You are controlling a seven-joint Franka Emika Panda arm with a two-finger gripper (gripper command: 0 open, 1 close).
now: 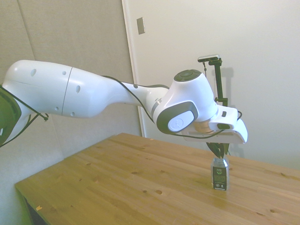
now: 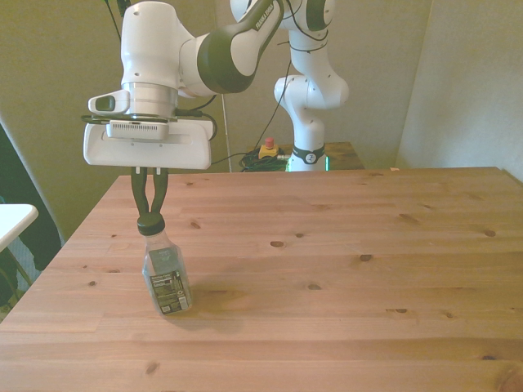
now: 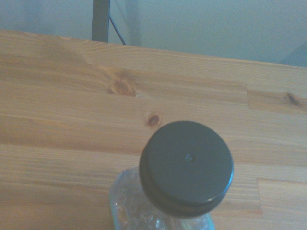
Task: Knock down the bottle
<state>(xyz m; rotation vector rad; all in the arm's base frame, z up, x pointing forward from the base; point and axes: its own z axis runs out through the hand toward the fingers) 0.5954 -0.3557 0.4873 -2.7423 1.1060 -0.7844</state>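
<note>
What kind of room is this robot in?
Probably a robot lab or test room. A white Franka arm reaches over a plain wooden table that holds only a small plastic bottle, its gripper at the cap. The arm's base stands behind, near cables and bare walls.

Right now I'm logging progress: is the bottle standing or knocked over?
Standing. In the front view the bottle stands upright with its base on the table, cap at the gripper's fingers.

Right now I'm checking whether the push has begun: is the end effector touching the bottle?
Touching. In the front view the end effector has its fingertips closed in against the cap of the bottle, which stands upright on the table.
</note>
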